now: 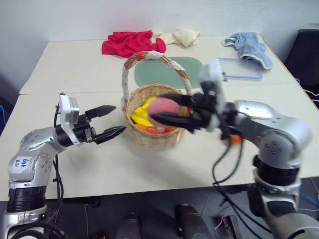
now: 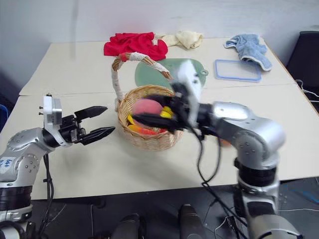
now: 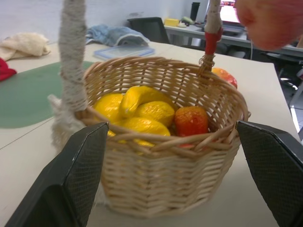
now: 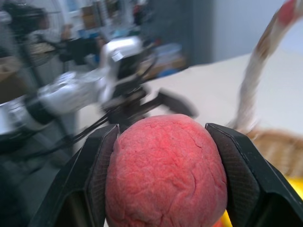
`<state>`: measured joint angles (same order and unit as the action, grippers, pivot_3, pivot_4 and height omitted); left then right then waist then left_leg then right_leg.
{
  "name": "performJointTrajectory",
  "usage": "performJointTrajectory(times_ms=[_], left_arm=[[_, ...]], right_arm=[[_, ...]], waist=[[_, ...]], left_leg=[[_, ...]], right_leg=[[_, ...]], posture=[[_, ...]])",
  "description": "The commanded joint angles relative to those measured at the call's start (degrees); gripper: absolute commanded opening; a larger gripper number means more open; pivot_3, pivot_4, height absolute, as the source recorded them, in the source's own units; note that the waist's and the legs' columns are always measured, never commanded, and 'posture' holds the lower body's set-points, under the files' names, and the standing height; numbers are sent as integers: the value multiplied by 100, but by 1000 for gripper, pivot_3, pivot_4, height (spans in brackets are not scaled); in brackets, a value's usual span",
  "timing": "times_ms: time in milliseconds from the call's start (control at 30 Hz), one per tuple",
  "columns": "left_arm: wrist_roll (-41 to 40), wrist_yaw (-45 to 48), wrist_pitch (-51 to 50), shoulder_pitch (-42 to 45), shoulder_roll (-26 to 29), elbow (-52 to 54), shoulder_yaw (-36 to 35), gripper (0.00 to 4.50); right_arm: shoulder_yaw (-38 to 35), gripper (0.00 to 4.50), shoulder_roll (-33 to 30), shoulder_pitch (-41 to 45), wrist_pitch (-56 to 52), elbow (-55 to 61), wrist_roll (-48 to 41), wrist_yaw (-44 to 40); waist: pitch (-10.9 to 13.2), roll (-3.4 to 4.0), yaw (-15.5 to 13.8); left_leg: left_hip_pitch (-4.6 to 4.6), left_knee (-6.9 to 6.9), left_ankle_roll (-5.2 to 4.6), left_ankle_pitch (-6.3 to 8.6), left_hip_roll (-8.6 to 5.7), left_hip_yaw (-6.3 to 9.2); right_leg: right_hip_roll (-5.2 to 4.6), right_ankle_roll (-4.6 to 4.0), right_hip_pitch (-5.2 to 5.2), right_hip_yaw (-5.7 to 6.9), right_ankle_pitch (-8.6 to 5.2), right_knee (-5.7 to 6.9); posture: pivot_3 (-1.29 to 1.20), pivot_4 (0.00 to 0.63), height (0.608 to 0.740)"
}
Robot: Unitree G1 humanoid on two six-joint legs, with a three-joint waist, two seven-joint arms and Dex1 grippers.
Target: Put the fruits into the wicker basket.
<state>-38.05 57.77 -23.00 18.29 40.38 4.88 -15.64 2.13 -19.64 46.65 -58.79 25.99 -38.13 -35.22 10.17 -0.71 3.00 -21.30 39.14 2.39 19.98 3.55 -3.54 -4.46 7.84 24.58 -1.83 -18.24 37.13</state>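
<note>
Peach over the basket, not yet dropped

Our right tool (image 1: 174,110) grips the peach (image 1: 162,107) above the wicker basket (image 1: 152,137); our left tool (image 1: 109,121) waits open, empty.

Both arms are silver-grey metal with rounded joint housings and black ribbed bands between the segments. The left arm (image 1: 37,149) bears a small white label with blue handwriting near its shoulder, and black cables loop along its side. A pale grey box with small screws sits on its wrist. The left pincer (image 1: 112,122) has two black tapered fingers (image 3: 71,184) with finely textured inner pads. The right arm (image 1: 271,134) trails black cables, and the right pincer (image 2: 149,117) is also black
</note>
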Motion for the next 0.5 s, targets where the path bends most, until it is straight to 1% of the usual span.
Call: performJointTrajectory(times_ms=[33,67,100,167,200,267,300,400,500], left_arm=[[-15,-119,170,31,12,114,-261,4500],[-18,-201,188,60,-11,121,-303,4500],[-13,-253,203,87,-20,107,-336,4500],[-5,-269,226,116,-11,55,-360,4500],[-8,-261,225,123,-5,41,-358,4500],[-32,-231,204,138,-6,39,-329,4500],[-89,-200,133,150,-11,54,-301,4500],[-228,-35,-75,135,-13,157,-157,4500],[-245,206,-177,136,32,181,8,4500]], right_arm=[[761,2566,-27,-47,813,-307,1222,698],[882,3278,0,-121,991,-341,1434,834],[879,3543,104,-181,1016,-375,1462,939],[872,4254,242,-235,1176,-413,1480,931],[861,4462,286,-234,1217,-401,1450,876],[810,4462,342,-230,1338,-355,1369,744],[746,4462,320,-266,1372,-224,1168,522],[516,4462,-61,-649,1256,369,376,-335],[-184,4462,-321,-1399,1506,813,-576,-1017]], waist=[[-3,-6,-9],[-4,-7,-5],[-5,-8,-2],[-5,-8,15],[-4,-8,22],[-5,-8,35],[-5,-8,43],[-4,-8,37],[-6,-11,-14]], left_leg=[[0,0,-2,1,-4,0],[-2,0,-4,3,-8,0],[-4,0,-6,4,-12,-1],[-6,0,-8,5,-12,-3],[-6,0,-8,5,-11,-5],[-5,0,-8,5,-8,-5],[-2,-1,-8,5,-7,-5],[-1,-4,-9,6,-4,-5],[-1,-4,-20,15,-4,0]], right_leg=[[-4,1,-2,2,1,-1],[-8,4,-2,2,3,-5],[-10,6,-2,2,4,-9],[-10,11,-1,2,7,-12],[-10,11,1,2,7,-12],[-7,11,1,5,7,-11],[-6,11,1,5,7,-9],[-4,11,1,6,7,-10],[-5,11,-5,11,7,-13]], posture=[[0,150,740],[0,150,740],[0,150,740],[0,150,740],[0,150,740],[0,150,740],[0,150,740],[0,150,740],[0,150,740]])
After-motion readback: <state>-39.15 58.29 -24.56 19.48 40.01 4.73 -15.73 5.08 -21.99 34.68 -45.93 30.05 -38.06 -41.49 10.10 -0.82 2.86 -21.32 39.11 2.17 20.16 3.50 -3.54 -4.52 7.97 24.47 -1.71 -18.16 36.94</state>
